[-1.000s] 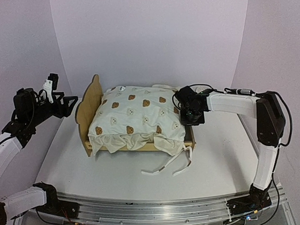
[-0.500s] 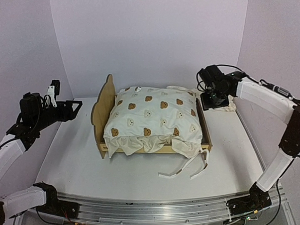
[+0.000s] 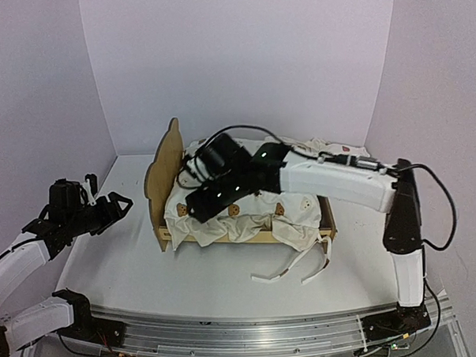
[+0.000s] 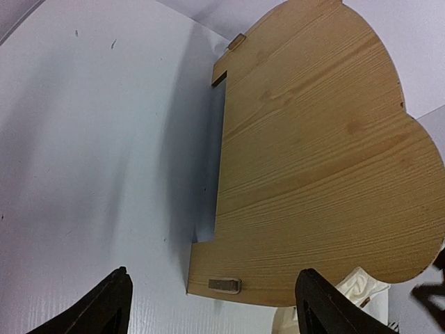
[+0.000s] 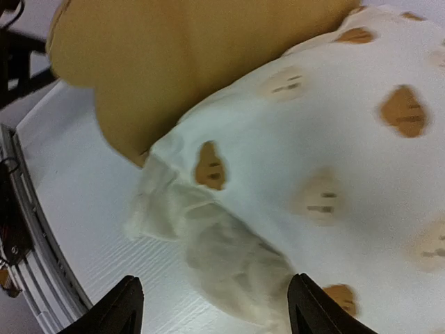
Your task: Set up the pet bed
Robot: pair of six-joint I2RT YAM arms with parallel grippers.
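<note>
The pet bed (image 3: pixel 168 162) stands mid-table, its plywood bear-ear headboard (image 4: pixel 327 153) on the left. A cream bear-print cushion (image 3: pixel 298 199) fills the frame and bulges over the rails. My right gripper (image 3: pixel 193 207) reaches across the cushion and hovers open over its front-left corner, with nothing between the jaws. In the right wrist view that crumpled corner (image 5: pixel 236 257) lies below the gripper (image 5: pixel 214 278), with the headboard (image 5: pixel 181 56) behind. My left gripper (image 3: pixel 119 207) is open, left of the headboard and apart from it. It (image 4: pixel 214 275) faces the headboard's outer side.
Tie strings (image 3: pixel 293 267) trail from the cushion onto the table in front of the bed. A small bear-print pillow (image 3: pixel 335 148) lies behind the bed at the back right. White walls enclose the table on three sides. A metal rail (image 3: pixel 245 336) runs along the near edge.
The bed has slid right. My right arm lifted off the bed's right end, opened, and swung across the cushion to its front-left corner. My left gripper came down toward the table.
</note>
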